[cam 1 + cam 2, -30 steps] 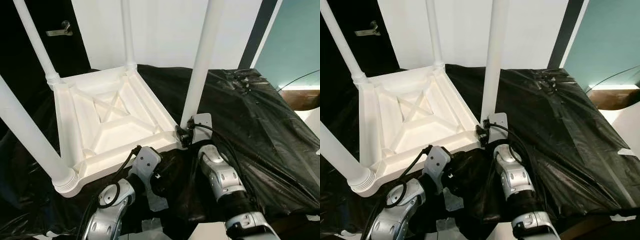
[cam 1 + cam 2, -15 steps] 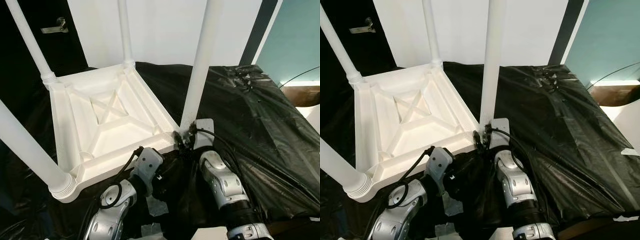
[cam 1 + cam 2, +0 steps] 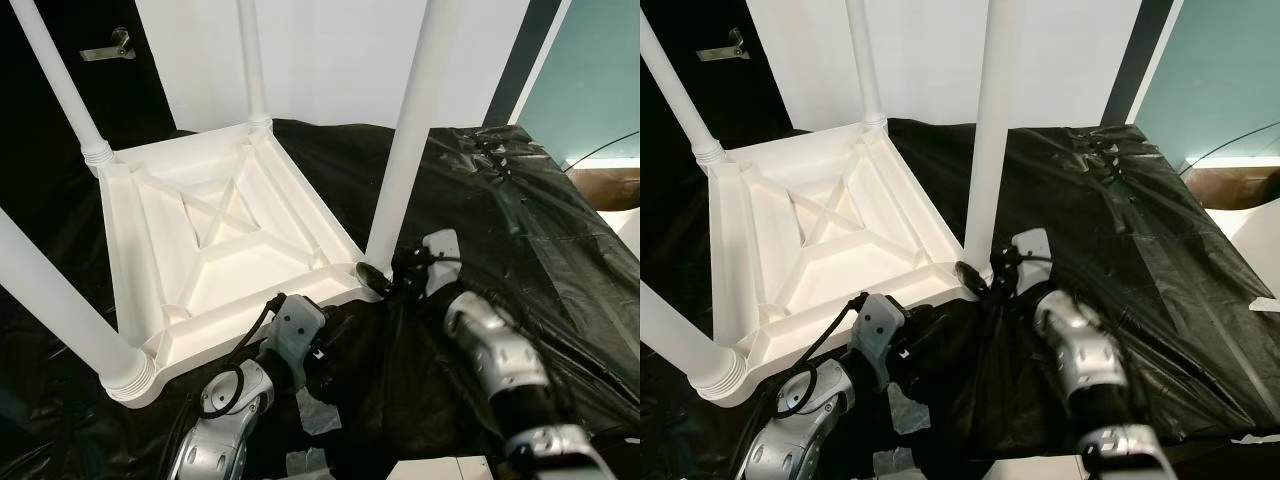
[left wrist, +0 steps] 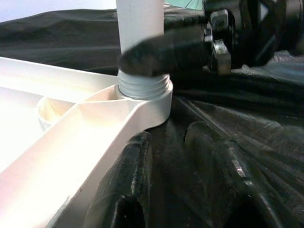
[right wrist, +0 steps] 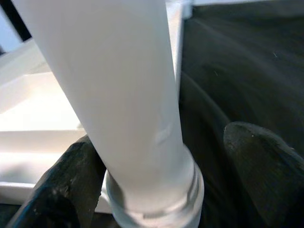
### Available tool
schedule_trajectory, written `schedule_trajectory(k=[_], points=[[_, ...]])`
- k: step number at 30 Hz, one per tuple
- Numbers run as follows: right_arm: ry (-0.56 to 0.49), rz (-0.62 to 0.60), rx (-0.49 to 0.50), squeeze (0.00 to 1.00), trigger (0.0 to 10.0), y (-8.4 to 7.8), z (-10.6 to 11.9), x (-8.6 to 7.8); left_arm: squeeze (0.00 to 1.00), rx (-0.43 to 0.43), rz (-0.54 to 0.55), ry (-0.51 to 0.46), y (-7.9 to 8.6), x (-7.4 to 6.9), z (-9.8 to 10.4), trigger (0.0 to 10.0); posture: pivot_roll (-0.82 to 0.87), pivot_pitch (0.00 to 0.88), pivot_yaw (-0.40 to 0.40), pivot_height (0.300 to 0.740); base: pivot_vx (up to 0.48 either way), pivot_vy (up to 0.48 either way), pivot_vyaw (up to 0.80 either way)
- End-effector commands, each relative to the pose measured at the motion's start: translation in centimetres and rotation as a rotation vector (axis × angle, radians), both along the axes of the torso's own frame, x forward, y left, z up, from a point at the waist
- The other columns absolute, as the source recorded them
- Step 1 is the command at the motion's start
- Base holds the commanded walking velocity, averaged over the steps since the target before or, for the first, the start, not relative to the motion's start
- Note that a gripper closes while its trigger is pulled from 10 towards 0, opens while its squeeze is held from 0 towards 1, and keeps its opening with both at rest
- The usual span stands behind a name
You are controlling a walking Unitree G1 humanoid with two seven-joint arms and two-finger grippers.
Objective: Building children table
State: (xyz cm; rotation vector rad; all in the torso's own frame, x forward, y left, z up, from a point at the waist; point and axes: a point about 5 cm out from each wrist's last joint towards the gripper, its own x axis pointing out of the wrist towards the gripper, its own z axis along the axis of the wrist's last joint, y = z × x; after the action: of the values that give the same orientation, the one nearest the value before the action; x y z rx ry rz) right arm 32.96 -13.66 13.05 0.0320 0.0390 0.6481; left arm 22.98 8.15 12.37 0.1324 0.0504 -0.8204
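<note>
The white children's table (image 3: pixel 215 235) lies upside down on black plastic sheeting (image 3: pixel 500 210), its legs pointing up. My right gripper (image 3: pixel 375 275) is at the foot of the near-right leg (image 3: pixel 405 150), just above the threaded collar (image 4: pixel 145 85). In the right wrist view that leg (image 5: pixel 128 95) stands between the open fingers (image 5: pixel 266 166), with a gap on one side. My left gripper (image 4: pixel 168 137) rests open on the sheeting by the same corner, one finger (image 4: pixel 128 175) alongside the table's rim and nothing between the fingers.
Three other legs rise at the far and near-left corners, one close to my left (image 3: pixel 60 290). A dark door with a handle (image 3: pixel 105 45) is at the back left. White scraps (image 3: pixel 315 410) lie on the sheeting in front.
My right forearm has swung out to the right while its gripper stays at the foot of the leg. The left arm has hardly moved. The camera has shifted slightly.
</note>
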Motion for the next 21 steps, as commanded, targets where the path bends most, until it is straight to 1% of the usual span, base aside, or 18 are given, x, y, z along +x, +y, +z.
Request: schedule_trajectory(k=[1, 2, 6, 7, 9, 13, 14, 17, 18, 20, 21], points=[[-0.019, 0.038, 0.001, 0.00, 10.0, -0.1, 0.4, 0.3, 0.00, -0.001, 0.056, -0.004, 0.2, 0.2, 0.0, 10.0, 0.13, 0.013, -0.040, 0.740, 0.000, 0.000, 0.00], [-0.013, 0.083, -0.007, 0.00, 10.0, 0.2, 0.6, 0.5, 0.00, 0.000, 0.056, -0.005, 0.2, 0.2, 0.0, 10.0, 0.13, 0.010, -0.038, 0.740, 0.000, 0.000, 0.00], [-0.019, 0.262, -0.100, 0.00, 10.0, 1.5, 0.9, 1.2, 0.00, 0.001, 0.060, -0.012, 0.3, 0.4, 0.2, 10.0, 0.14, 0.006, -0.039, 0.740, 0.000, 0.000, 0.00], [-0.019, 0.262, -0.100, 0.00, 10.0, 1.5, 0.9, 1.2, 0.00, 0.001, 0.060, -0.012, 0.3, 0.4, 0.2, 10.0, 0.14, 0.006, -0.039, 0.740, 0.000, 0.000, 0.00], [-0.018, 0.337, -0.146, 0.00, 10.0, 1.8, 0.7, 1.5, 0.00, 0.003, 0.069, -0.016, 0.5, 0.4, 0.3, 10.0, 0.15, 0.004, -0.042, 0.740, 0.000, 0.000, 0.00], [-0.017, 0.374, -0.175, 0.00, 10.0, 1.9, 0.7, 1.7, 0.00, 0.004, 0.076, -0.020, 0.6, 0.5, 0.4, 10.0, 0.16, 0.004, -0.043, 0.740, 0.000, 0.000, 0.00], [-0.018, 0.399, -0.201, 0.00, 10.0, 1.9, 0.7, 1.9, 0.00, 0.005, 0.082, -0.022, 0.7, 0.5, 0.4, 10.0, 0.16, 0.004, -0.043, 0.740, 0.000, 0.000, 0.00], [-0.020, 0.403, -0.211, 0.00, 10.0, 1.9, 0.8, 2.0, 0.00, 0.004, 0.084, -0.023, 0.7, 0.5, 0.4, 10.0, 0.16, 0.004, -0.043, 0.740, 0.000, 0.000, 0.00], [-0.021, 0.411, -0.225, 0.00, 3.1, 1.7, 0.8, 2.2, 0.00, 0.004, 0.088, -0.024, 0.7, 0.5, 0.5, 10.0, 0.16, 0.009, -0.045, 0.740, 0.000, 0.000, 0.00], [-0.020, 0.412, -0.228, 0.00, 3.1, 1.6, 0.8, 2.3, 0.00, 0.003, 0.090, -0.024, 0.7, 0.5, 0.5, 10.0, 0.16, 0.009, -0.045, 0.740, 0.000, 0.000, 0.00], [-0.021, 0.414, -0.234, 0.00, 0.0, 1.5, 0.8, 2.3, 0.00, 0.003, 0.090, -0.025, 0.7, 0.4, 0.5, 10.0, 0.16, 0.013, -0.046, 0.740, 0.000, 0.000, 0.00]])
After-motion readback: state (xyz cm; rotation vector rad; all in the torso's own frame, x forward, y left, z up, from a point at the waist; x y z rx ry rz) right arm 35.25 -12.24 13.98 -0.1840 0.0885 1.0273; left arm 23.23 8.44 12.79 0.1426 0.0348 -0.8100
